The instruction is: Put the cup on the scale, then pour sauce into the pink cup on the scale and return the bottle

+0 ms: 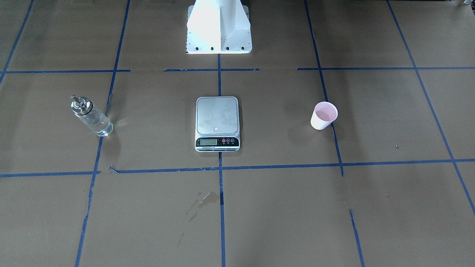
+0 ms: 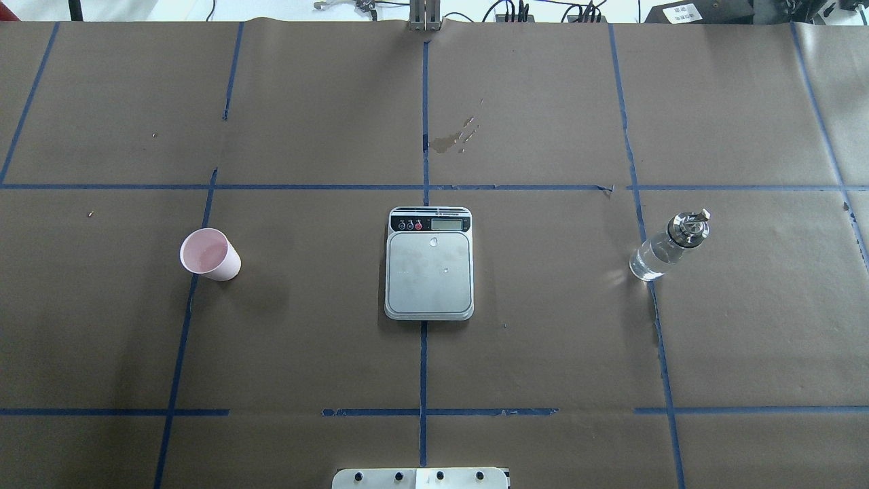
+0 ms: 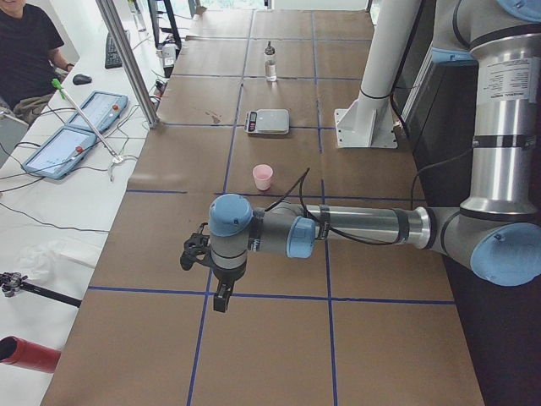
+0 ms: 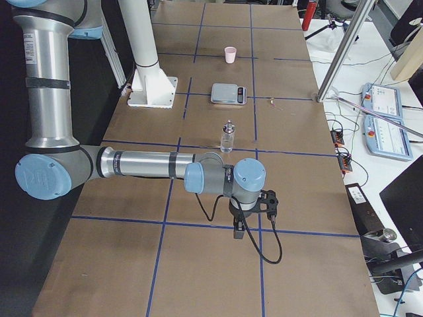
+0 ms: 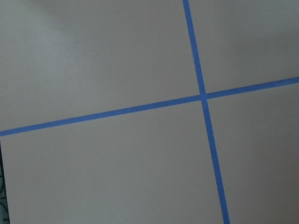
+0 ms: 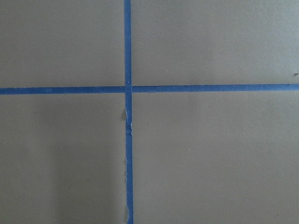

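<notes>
Covering the whole table (image 2: 543,339) is brown paper crossed by blue tape lines (image 2: 424,367); the left arm (image 3: 355,228) stretches across the lower middle of the exterior left view, with the left gripper (image 3: 221,298) pointing down above the paper; the right arm (image 4: 145,164) lies likewise across the lower middle of the exterior right view, with the right gripper (image 4: 238,230) pointing down; I cannot tell whether either pair of fingers is spread or pressed together; the scale (image 2: 429,272) sits at the centre of the overhead view, display toward the top edge; the bottle (image 2: 662,252) stands upright at middle right, well apart from the scale; the cup (image 2: 210,255) stands mouth-up on the paper at middle left, equally far off; both wrist views show only paper and crossing tape.
</notes>
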Action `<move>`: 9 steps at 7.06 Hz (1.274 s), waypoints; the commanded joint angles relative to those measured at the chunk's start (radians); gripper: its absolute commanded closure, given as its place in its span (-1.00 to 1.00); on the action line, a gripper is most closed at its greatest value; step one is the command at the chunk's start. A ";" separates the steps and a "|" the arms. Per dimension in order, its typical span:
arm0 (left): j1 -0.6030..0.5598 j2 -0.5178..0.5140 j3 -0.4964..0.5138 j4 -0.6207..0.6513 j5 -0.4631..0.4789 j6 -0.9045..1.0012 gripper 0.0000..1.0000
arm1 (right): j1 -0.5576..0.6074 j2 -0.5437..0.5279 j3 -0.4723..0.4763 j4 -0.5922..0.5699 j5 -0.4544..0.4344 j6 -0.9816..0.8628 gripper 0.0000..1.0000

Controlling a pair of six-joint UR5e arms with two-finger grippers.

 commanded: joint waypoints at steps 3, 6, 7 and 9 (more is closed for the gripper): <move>0.004 -0.013 -0.077 -0.038 0.005 -0.012 -1.00 | 0.000 0.013 0.003 -0.002 0.005 0.011 -1.00; 0.024 -0.070 -0.144 -0.272 -0.035 -0.012 -1.00 | 0.000 0.014 0.009 -0.002 0.008 0.009 -1.00; 0.034 -0.075 -0.086 -0.337 -0.166 -0.134 -1.00 | 0.000 0.014 0.012 0.000 0.008 0.008 -1.00; 0.226 -0.092 -0.123 -0.402 -0.107 -0.293 -1.00 | 0.000 0.016 0.012 0.002 0.008 0.006 -1.00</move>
